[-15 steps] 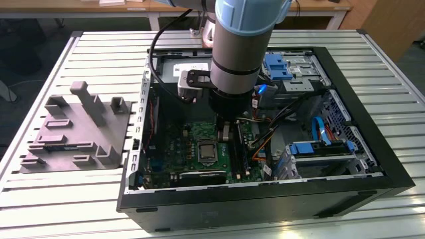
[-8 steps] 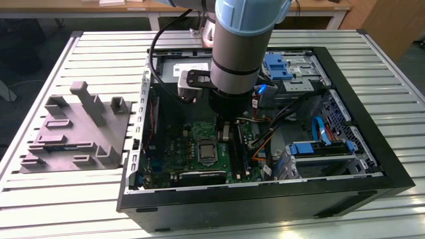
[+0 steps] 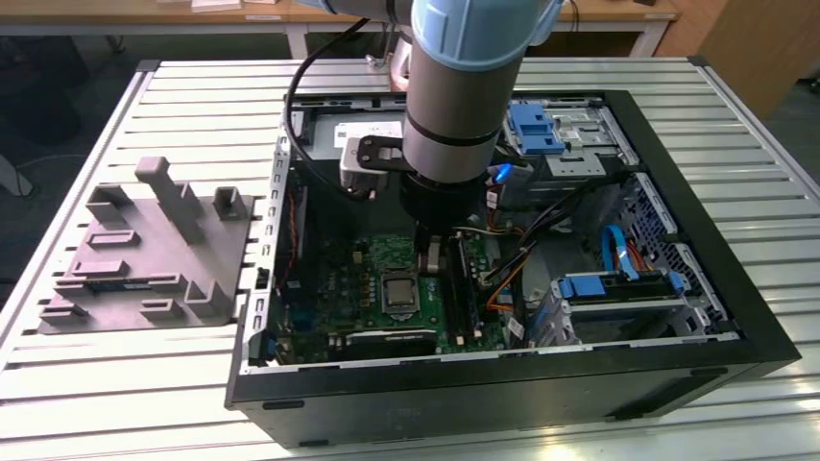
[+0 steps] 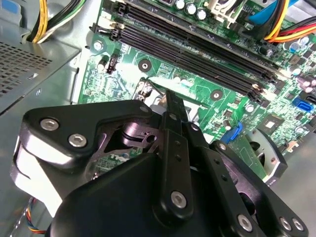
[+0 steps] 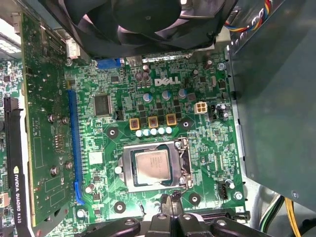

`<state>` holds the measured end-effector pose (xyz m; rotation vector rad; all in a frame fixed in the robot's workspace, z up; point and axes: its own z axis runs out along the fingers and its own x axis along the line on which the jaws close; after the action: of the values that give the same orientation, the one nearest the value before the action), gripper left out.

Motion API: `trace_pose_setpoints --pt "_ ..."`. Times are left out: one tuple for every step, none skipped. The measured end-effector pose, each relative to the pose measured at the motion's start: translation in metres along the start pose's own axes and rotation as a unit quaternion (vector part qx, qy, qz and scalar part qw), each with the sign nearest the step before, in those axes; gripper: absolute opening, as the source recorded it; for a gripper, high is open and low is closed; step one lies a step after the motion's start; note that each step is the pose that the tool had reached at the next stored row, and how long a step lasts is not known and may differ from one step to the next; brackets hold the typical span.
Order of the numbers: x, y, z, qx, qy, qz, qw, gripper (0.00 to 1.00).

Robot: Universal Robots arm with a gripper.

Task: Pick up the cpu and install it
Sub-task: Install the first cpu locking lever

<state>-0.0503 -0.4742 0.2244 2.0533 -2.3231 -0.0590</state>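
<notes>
inside the case (image 3: pixel 717 317), over the motherboard (image 5: pixel 197 148), the gripper (image 3: pixel 433 257) is held just beside the socket (image 5: pixel 183 163). the cpu (image 5: pixel 153 167) is seen seated in the socket's frame, apart from the gripper. the gripper is shut, with nothing in it. the seating step seems done. room is tight: a fan (image 5: pixel 148 24), a card (image 5: pixel 44 123) and memory slots (image 4: pixel 197 54) crowd the socket.
</notes>
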Motion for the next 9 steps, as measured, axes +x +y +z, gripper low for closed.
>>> trace_pose_setpoints --pt "0.0003 -0.0001 0.0001 0.0 0.0001 -0.002 1.0 0.11" --pt "0.0007 -0.0001 0.0003 0.0 0.0002 -0.005 1.0 0.11" --pt "0.0015 -0.0003 0.0004 0.0001 0.0003 -0.007 1.0 0.11" --pt "0.0027 -0.0005 0.0005 0.0001 0.0006 -0.008 1.0 0.11" --pt "0.0037 -0.0006 0.0007 0.0002 0.0015 -0.008 1.0 0.11" --pt "0.0047 -0.0007 0.0009 0.0003 0.0024 -0.009 1.0 0.11" --pt "0.0056 -0.0008 0.001 0.0003 0.0032 -0.009 1.0 0.11" --pt "0.0065 -0.0009 0.0016 0.0003 0.0037 -0.01 0.9999 0.11" --pt "0.0073 -0.0011 0.0022 0.0003 0.0038 -0.012 0.9999 0.11"
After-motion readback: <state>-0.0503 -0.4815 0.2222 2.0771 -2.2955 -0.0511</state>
